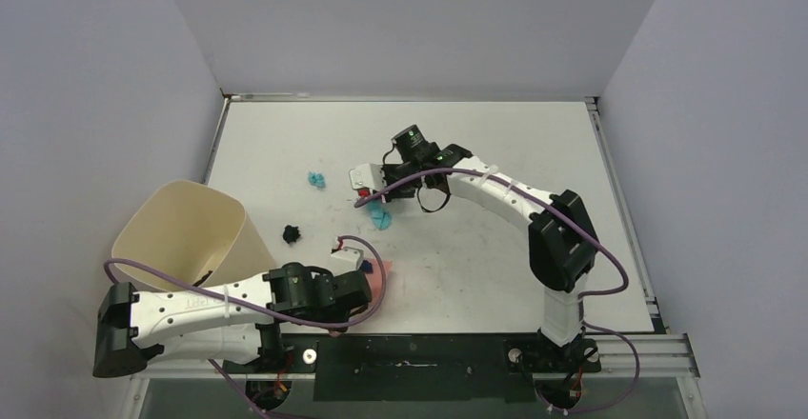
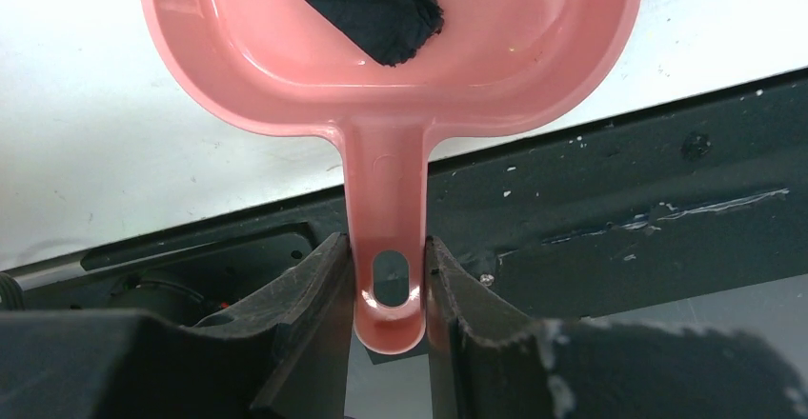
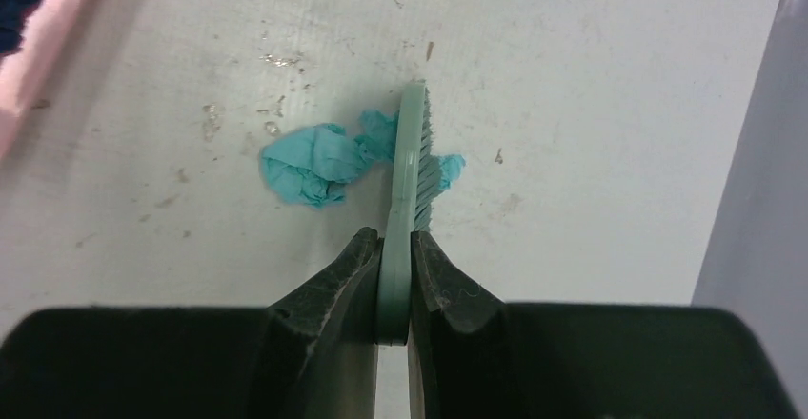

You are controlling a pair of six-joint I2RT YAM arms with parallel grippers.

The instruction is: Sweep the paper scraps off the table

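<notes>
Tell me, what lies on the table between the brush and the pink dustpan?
A crumpled teal paper scrap, right beside the brush; then bare white table up to the dustpan. The right wrist view shows it.

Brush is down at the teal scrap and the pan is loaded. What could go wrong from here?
1. Most of the teal scrap lies on one side of the brush, but a teal bit shows on the other side. One stroke may leave that piece behind.
2. The left gripper holds the dustpan only near its handle end, and the pan carries a dark scrap. A tilt could spill it back onto the table.
</notes>
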